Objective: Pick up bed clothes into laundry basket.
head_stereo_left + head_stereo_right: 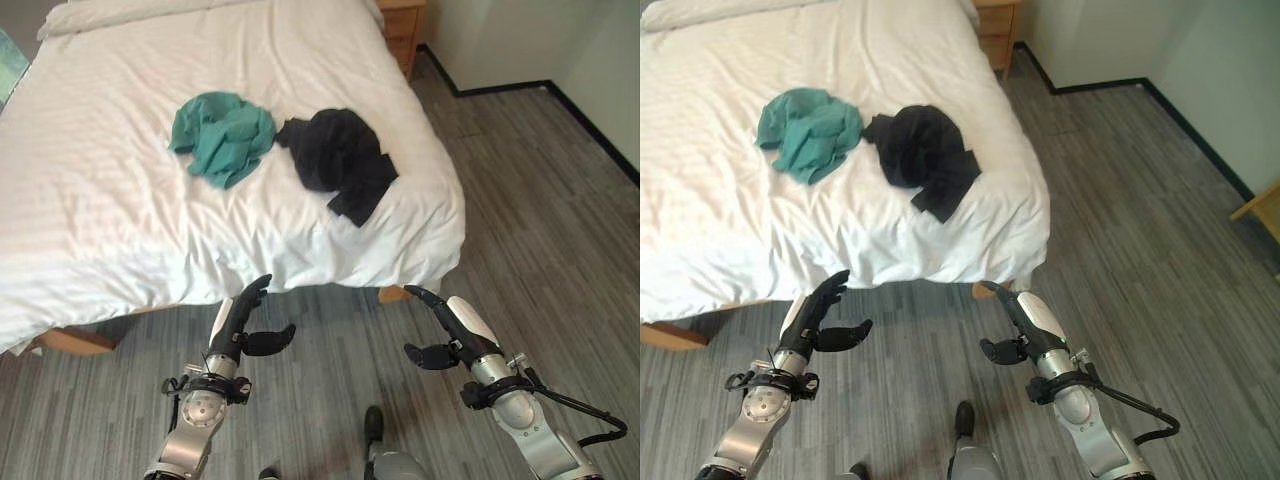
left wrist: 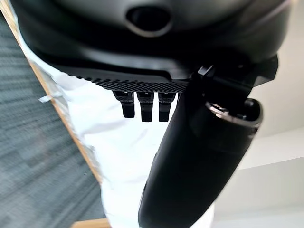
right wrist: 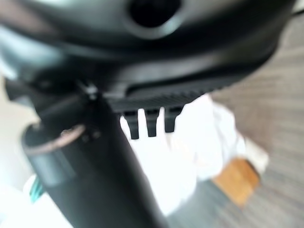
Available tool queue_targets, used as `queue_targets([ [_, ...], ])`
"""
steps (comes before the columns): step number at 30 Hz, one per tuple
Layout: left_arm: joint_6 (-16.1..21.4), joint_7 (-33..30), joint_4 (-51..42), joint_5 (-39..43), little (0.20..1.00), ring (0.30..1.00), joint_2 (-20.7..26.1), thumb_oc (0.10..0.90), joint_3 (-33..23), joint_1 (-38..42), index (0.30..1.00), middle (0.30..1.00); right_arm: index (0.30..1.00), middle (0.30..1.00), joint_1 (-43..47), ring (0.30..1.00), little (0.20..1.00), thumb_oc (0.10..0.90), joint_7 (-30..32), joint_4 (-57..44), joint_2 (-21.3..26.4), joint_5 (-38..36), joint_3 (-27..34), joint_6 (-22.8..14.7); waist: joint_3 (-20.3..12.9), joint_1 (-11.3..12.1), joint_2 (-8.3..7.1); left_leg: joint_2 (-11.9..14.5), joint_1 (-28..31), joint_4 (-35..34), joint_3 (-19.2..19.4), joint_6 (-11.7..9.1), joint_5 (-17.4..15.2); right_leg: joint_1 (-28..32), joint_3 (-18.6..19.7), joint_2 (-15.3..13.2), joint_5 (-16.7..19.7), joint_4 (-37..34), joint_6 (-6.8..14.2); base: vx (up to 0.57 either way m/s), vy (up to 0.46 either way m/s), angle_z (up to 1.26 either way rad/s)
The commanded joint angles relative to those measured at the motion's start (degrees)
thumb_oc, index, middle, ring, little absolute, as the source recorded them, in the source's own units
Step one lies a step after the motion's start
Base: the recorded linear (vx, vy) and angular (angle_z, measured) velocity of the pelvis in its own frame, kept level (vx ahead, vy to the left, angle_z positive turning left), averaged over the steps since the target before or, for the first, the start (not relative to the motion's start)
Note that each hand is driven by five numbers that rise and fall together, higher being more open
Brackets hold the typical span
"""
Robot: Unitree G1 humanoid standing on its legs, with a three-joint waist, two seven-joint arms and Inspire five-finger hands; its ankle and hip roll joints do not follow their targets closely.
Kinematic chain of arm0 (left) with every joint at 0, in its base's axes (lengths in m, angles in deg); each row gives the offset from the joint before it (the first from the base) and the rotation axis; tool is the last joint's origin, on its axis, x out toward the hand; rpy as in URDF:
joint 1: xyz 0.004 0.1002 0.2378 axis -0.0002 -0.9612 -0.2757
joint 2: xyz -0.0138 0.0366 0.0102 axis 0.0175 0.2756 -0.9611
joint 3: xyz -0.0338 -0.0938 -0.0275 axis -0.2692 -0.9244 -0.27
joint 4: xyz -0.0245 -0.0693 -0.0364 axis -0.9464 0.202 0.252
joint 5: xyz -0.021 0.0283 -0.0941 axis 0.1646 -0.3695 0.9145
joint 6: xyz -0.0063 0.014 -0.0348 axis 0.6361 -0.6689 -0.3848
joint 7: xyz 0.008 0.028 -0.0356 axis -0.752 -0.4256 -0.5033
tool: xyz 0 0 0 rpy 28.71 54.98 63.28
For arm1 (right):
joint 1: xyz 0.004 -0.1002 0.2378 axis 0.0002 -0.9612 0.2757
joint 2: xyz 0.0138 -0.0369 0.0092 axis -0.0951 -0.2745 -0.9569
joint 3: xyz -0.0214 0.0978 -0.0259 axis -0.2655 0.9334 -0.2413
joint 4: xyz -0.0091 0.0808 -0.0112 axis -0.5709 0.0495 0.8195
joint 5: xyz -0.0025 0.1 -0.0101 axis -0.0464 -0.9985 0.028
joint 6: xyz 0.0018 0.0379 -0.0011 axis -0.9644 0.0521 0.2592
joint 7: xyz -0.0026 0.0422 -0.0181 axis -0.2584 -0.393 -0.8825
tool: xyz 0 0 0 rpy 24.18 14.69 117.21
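Left hand: the left hand [image 1: 238, 325] hangs over the floor just short of the bed's near edge, fingers straight and thumb spread apart, holding nothing.
Right hand: the right hand [image 1: 452, 330] is level with it, off the bed's near right corner, fingers extended, thumb out to the side, empty as well.
Why held so: both hands look poised in a ready pose, palms facing each other, so either can reach forward over the mattress edge.
Bed: the bed [image 1: 100, 200], covered in a white duvet, fills the space ahead of the hands; its wooden frame shows below the hanging cover.
Green garment: a crumpled teal garment [image 1: 222, 136] lies on the bed's middle, well beyond the hands.
Black garment: a bunched black garment [image 1: 338, 160] sits just beside the teal one, touching it, nearer the bed's right edge and so closer to the right hand.
Nightstand: a wooden nightstand [image 1: 404, 30] stands at the bed's far right corner.
Task stage: judging by this, nothing is picked up yet; the black piece seems the easier first reach.
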Motion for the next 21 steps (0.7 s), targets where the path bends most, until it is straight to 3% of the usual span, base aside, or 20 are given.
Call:
queue_targets([
  [1,5.7,-1.9,-5.4,2.1,0.900,0.900,1.1,0.800,-1.7,2.0,0.900,0.900,0.900,0.900,4.0,0.900,0.900,0.800,4.6,-6.7,2.5,2.8,2.8,-3.9,-2.0,1.7,-1.92,-6.2,-1.3,2.4,3.7,3.6,-8.2,2.9,-0.3,-2.0,-5.6,0.2,6.1,0.26,-0.002,-0.44],
  [3,5.6,-2.1,-5.8,2.1,0.900,0.900,0.5,0.800,-2.0,0.3,0.900,0.900,0.900,0.900,3.6,0.900,0.900,0.800,6.3,-8.2,3.2,5.6,4.1,-4.0,-2.5,2.7,-1.50,-6.6,-1.6,-4.2,4.9,5.2,-9.7,4.5,0.4,-1.8,-7.0,0.2,6.6,0.27,0.039,-0.30],
  [4,5.6,-2.1,-5.9,2.1,0.900,0.900,0.5,0.800,-2.0,0.3,0.900,0.900,0.900,0.900,3.5,0.900,0.900,0.800,6.3,-8.2,3.2,5.6,4.1,-4.0,-2.4,2.8,-1.53,-6.6,-1.5,-4.4,5.0,5.3,-9.6,4.5,0.5,-1.8,-7.0,0.2,6.7,0.29,0.116,-0.30],
  [5,5.6,-2.0,-6.2,2.1,0.900,0.900,0.5,0.800,-2.2,-1.0,0.900,0.900,0.900,0.900,3.6,0.900,0.900,0.800,8.0,-8.8,3.8,7.4,5.8,-3.8,-3.1,3.4,-0.11,-5.6,-2.3,-14.0,5.8,5.4,-7.2,6.1,0.3,-0.6,-8.0,0.1,7.4,0.21,0.080,-0.35],
  [6,5.5,-2.0,-6.3,2.1,0.900,0.900,0.4,0.800,-2.1,-1.1,0.900,0.900,0.900,0.900,3.4,0.900,0.900,0.800,8.0,-8.9,3.9,7.5,5.9,-3.8,-3.1,3.6,-0.21,-6.0,-1.1,-15.8,6.1,5.4,-6.4,6.3,0.5,-0.8,-8.1,0.1,7.5,0.29,0.117,-0.29],
  [8,5.4,-2.0,-6.0,1.5,0.900,0.900,1.0,0.800,-1.7,-1.2,0.900,0.900,0.900,0.900,4.3,0.900,0.900,0.800,10.3,-9.7,4.7,8.4,8.0,-3.5,-3.6,3.7,0.77,-4.2,-1.3,-21.8,7.3,4.8,-1.9,8.0,0.1,-0.1,-9.3,0.1,8.0,0.23,0.077,-0.14],
  [11,4.9,-3.2,-6.2,1.5,0.900,0.900,1.8,0.800,-1.4,-1.1,0.900,0.900,0.900,0.900,7.1,0.900,0.900,0.800,15.1,-11.8,6.4,8.5,13.0,-2.4,-4.5,4.1,0.82,-1.7,-2.2,-25.6,10.1,4.3,2.5,11.7,-0.5,0.5,-11.4,0.2,8.0,0.35,0.103,0.02],
  [13,4.7,-3.2,-6.7,1.2,0.900,0.900,2.1,0.800,-1.5,-1.8,0.900,0.900,0.900,0.900,8.7,0.900,0.900,0.800,16.6,-12.5,8.0,9.4,14.9,-1.7,-5.5,4.2,0.86,-1.1,-1.1,-27.5,11.7,4.7,2.9,12.9,-0.5,0.5,-12.1,0.5,8.2,0.37,0.137,-0.09],
  [19,3.9,-2.3,-6.0,2.2,0.900,0.900,3.6,0.800,-1.1,-4.9,0.900,0.900,0.900,0.900,17.9,0.900,0.900,0.800,19.1,-4.4,11.9,6.8,13.4,0.7,-7.4,6.2,-1.52,-3.1,1.9,-29.0,13.9,6.6,1.1,12.4,-0.6,-1.7,-12.4,8.2,10.4,0.26,0.145,-0.05],
  [21,3.5,-1.3,-5.2,4.0,0.900,0.900,4.8,0.800,-1.1,-5.3,0.900,0.900,0.900,0.900,21.9,0.900,0.900,0.800,18.3,2.6,13.3,4.3,10.8,1.9,-6.7,7.4,-3.18,-5.2,3.5,-29.2,13.2,8.3,-1.3,8.5,-1.7,-4.2,-8.1,18.3,14.0,0.17,0.122,0.16],
])
